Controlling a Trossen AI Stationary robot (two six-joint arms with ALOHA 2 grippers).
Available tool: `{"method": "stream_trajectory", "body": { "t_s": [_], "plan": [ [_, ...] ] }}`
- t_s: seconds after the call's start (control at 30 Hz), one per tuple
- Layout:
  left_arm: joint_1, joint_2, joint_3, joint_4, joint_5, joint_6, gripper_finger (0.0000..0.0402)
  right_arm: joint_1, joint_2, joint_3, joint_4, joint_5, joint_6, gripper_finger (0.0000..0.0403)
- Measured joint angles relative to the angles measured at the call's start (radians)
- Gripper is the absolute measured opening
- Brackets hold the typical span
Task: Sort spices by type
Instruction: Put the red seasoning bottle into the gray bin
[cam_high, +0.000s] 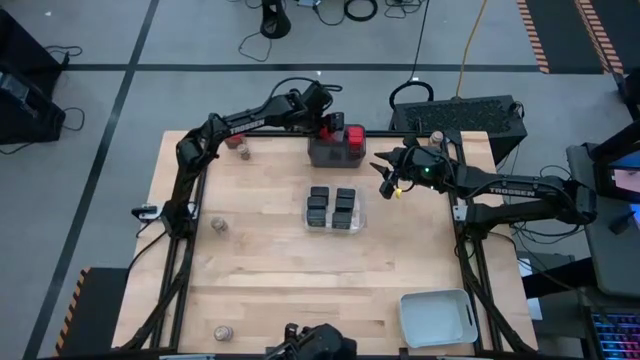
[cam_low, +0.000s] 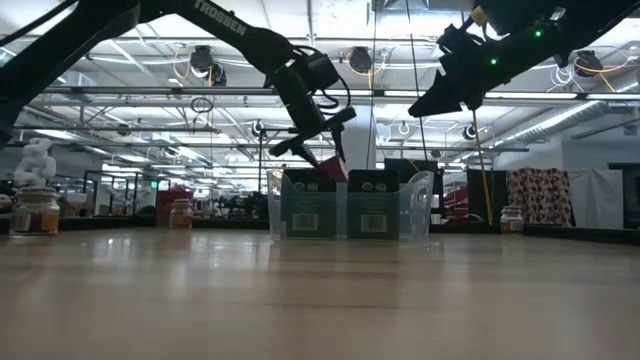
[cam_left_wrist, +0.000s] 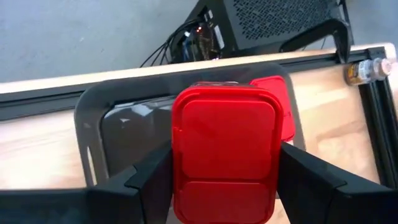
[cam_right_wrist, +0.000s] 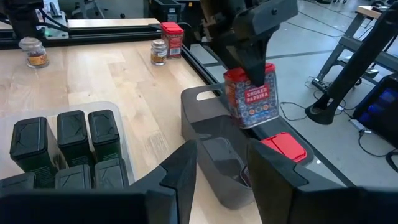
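Note:
My left gripper (cam_high: 328, 128) is shut on a red-topped spice tin (cam_left_wrist: 224, 149) above the dark grey tray (cam_high: 322, 154) at the table's far edge. The right wrist view shows the tin's patterned body (cam_right_wrist: 252, 96) hanging over the tray (cam_right_wrist: 208, 127), where another red-topped tin (cam_right_wrist: 283, 146) sits. Several black boxy tins (cam_high: 333, 208) stand in the clear tray (cam_high: 357, 224) at mid-table. My right gripper (cam_high: 385, 178) is open and empty, raised just right of the dark grey tray. My left gripper pinches the red-topped tin by two opposite sides (cam_left_wrist: 177, 168) close under its red lid, one finger (cam_left_wrist: 146, 180) on each side. The fingers come from above, slanting down. The tin hangs below them, slightly tilted, clear of the dark grey tray.
Round clear jars stand loose at the far left (cam_high: 241, 148), left of centre (cam_high: 219, 225), at the near edge (cam_high: 222, 332) and at the far right (cam_high: 436, 137). One more red-topped tin (cam_right_wrist: 171, 38) stands by the far-left jar. A pale grey tray (cam_high: 437, 318) sits at the near right.

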Motion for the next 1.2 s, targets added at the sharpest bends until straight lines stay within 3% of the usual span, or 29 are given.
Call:
{"method": "stream_trajectory", "body": {
  "t_s": [0.4, 0.97, 1.2],
  "plan": [
    [0.029, 0.0, 0.0, -0.119, 0.003, 0.008, 0.0237, 0.0, 0.0, 0.0, -0.003, 0.0, 0.003, 0.0121],
    [0.034, 0.0, 0.0, -0.118, -0.004, 0.01, 0.0238, 0.0, 0.0, 0.0, -0.018, 0.0, 0.003, 0.0121],
    [0.022, 0.0, 0.0, -0.035, 0.014, 0.0, 0.0238, 0.0, 0.0, 0.0, -0.018, 0.0, 0.003, 0.0121]
  ]
}}
